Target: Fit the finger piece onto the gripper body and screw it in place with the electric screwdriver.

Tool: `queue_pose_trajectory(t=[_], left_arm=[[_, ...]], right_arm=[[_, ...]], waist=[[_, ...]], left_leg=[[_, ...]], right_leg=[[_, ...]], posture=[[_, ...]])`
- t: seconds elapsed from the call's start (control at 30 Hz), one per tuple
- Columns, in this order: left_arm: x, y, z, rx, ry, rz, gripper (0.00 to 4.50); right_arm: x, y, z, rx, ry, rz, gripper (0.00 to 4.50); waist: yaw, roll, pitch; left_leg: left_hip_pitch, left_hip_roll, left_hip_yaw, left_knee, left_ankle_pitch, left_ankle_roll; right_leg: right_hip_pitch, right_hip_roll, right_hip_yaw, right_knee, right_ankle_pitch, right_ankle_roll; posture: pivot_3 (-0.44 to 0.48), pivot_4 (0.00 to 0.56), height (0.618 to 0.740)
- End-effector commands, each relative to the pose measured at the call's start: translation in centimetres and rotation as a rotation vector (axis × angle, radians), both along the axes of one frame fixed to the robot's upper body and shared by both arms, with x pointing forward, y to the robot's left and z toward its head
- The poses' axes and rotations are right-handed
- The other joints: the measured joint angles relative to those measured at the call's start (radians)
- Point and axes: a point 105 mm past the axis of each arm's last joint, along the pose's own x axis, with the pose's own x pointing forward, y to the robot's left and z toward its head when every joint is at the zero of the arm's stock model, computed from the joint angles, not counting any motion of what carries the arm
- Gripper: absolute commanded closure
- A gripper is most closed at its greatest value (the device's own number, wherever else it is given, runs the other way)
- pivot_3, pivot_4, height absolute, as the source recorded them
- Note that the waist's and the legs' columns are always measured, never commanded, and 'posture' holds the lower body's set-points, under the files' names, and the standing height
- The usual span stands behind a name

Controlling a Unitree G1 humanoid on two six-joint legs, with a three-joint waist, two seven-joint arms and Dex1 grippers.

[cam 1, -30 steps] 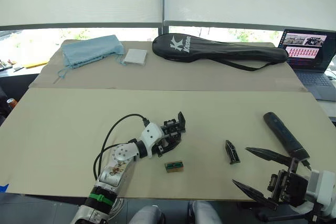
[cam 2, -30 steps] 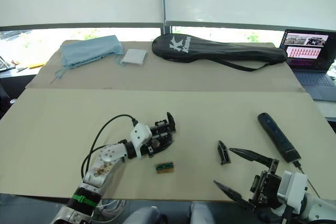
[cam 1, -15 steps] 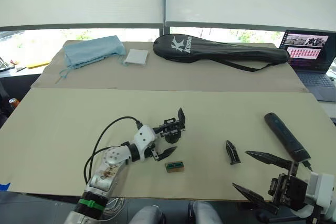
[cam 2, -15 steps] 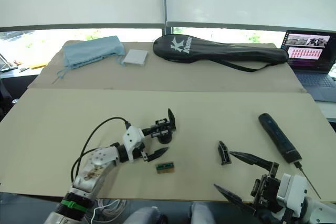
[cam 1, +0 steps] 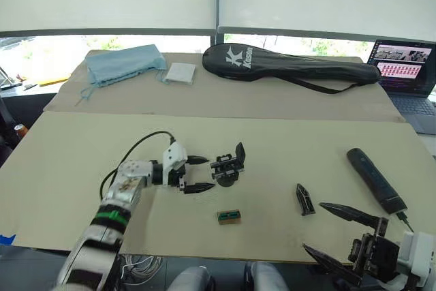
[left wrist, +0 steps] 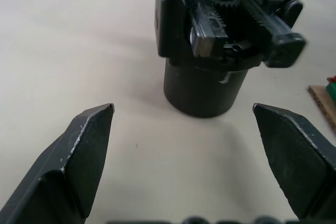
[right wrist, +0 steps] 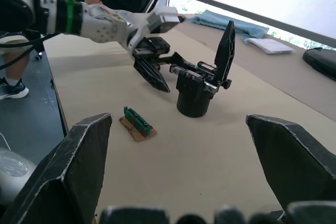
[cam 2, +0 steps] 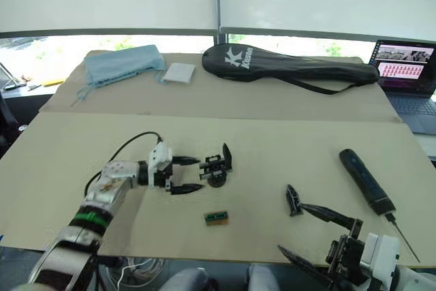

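We see the gripper body (cam 1: 228, 170) upright mid-table, the left gripper (cam 1: 199, 174) just beside it, fingers spread and empty. The finger piece (cam 1: 303, 198) lies loose further right (electric screwdriver (cam 1: 375, 180) beyond it), near our right gripper (cam 1: 337, 232), also spread wide.

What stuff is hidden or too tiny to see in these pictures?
- Screws or screw holes on the gripper body: too small in the eye views, and the left wrist view shows its gears but no clear mounting spot.
- The finger piece: its flat base is too small to make out.
- The electric screwdriver: its thin bit tip is too fine to read.
- The laptop: cut off by the picture's edge.
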Motion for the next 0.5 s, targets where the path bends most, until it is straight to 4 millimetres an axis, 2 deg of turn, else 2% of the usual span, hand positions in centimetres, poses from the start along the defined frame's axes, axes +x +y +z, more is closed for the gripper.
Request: queue_pose_trajectory(t=[0.03,0.2,0.3,0.43,0.5], left_arm=[[0.4,-1.1,0.1,0.007,0.003,-0.074,0.03],[0.2,-2.0,-0.5,0.042,-0.012,-0.147,0.03],[0.6,-2.6,-0.1,0.007,-0.009,-0.134,0.03],[0.0,-3.0,-0.6,0.019,-0.017,-0.184,0.03],[-0.4,-3.1,-0.8,0.024,-0.013,-0.204,0.53]], right_arm=[[-0.3,0.1,0.6,-0.009,-0.049,-0.001,0.0],[-0.6,-0.1,0.3,-0.017,-0.049,-0.029,0.0],[-0.9,0.0,0.2,-0.023,-0.047,-0.042,0.0],[-1.0,0.2,0.2,-0.025,-0.047,-0.053,0.0],[-1.0,0.1,0.1,-0.023,-0.043,-0.061,0.0]], waist=[[-0.003,-0.001,0.0],[-0.008,-0.001,0.0],[-0.003,-0.001,0.0],[0.0,-0.001,0.0],[0.0,-0.001,0.0]], left_leg=[[0.0,0.0,0.0,0.0,0.0,0.0],[-0.002,0.001,0.0,0.0,0.001,0.002],[-0.003,0.001,0.0,0.001,0.001,0.002],[-0.004,0.0,0.0,0.001,0.001,0.002],[-0.005,0.0,0.0,0.001,0.002,0.004]], right_leg=[[0.0,0.0,0.0,0.0,0.0,0.0],[-0.003,0.0,0.001,0.001,0.0,0.0],[-0.003,0.0,0.001,0.001,0.0,0.0],[-0.003,0.0,0.001,0.001,0.0,0.001],[-0.004,0.0,0.001,0.001,0.0,0.001]], posture=[[0.0,0.15,0.74],[0.0,0.15,0.74],[0.0,0.15,0.74],[0.0,0.15,0.74],[0.0,0.15,0.74]])
